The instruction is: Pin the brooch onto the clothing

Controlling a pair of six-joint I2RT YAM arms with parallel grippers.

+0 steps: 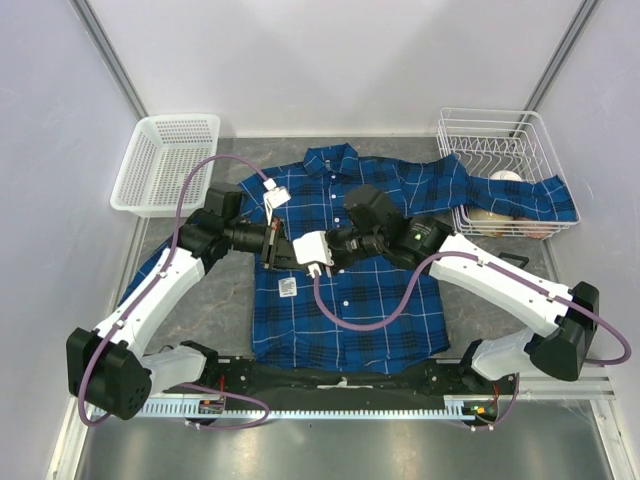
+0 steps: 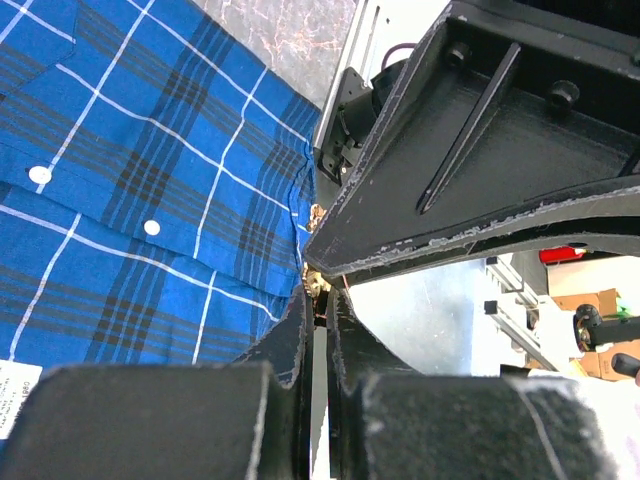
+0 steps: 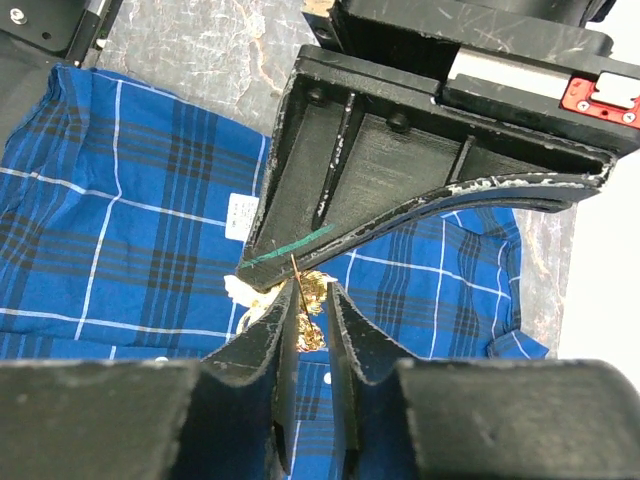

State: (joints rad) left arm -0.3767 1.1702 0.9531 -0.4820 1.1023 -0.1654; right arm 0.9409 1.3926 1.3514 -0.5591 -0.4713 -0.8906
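Note:
The clothing (image 1: 340, 300), a blue plaid shirt, lies flat in the middle of the table. Both grippers meet over its chest, left gripper (image 1: 288, 256) and right gripper (image 1: 306, 258); from above, the brooch is hidden under them. In the left wrist view my left gripper (image 2: 318, 295) is shut on the gold brooch (image 2: 318, 283) at its fingertips, next to the shirt's front edge (image 2: 130, 200). In the right wrist view my right gripper (image 3: 311, 292) stands a narrow gap apart. The brooch (image 3: 310, 333) and its thin pin sit in that gap, above the shirt (image 3: 130, 230).
A white perforated basket (image 1: 165, 160) stands at the back left. A white wire rack (image 1: 497, 126) at the back right holds dishes, and the shirt's sleeve lies draped into it. The shirt's white tag (image 3: 240, 215) lies close to the grippers. A black rail (image 1: 340, 385) runs along the near edge.

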